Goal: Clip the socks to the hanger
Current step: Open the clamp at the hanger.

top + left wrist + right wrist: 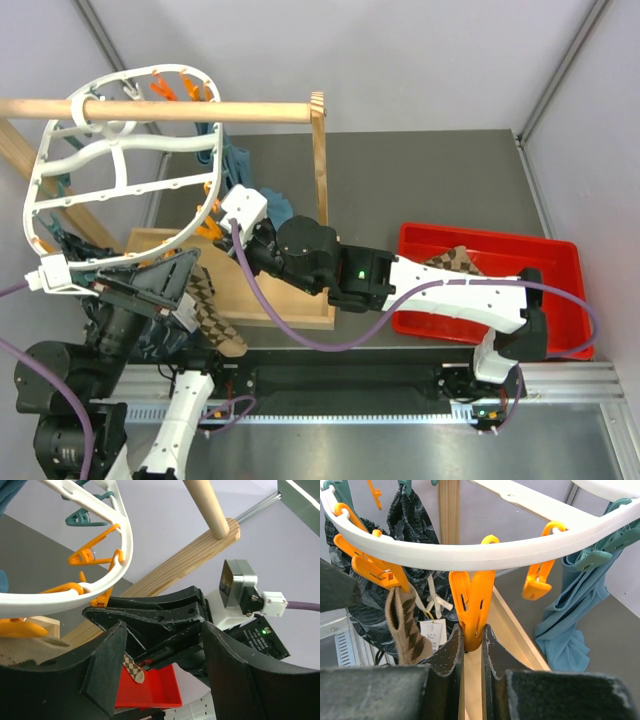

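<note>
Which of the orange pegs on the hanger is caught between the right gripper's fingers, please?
The middle orange peg, hanging straight down into the right gripper. The left-hand peg holds a sock, and the right-hand peg hangs free.

From above we saw only a corner of the sock [455, 260] by the red tray's [530, 255] far edge; the right arm [440, 290] covered the rest. At the right wrist the orange peg's [470, 595] tip hid inside the right pincer [472, 632], and the hanger [470, 555] ran off both sides.
</note>
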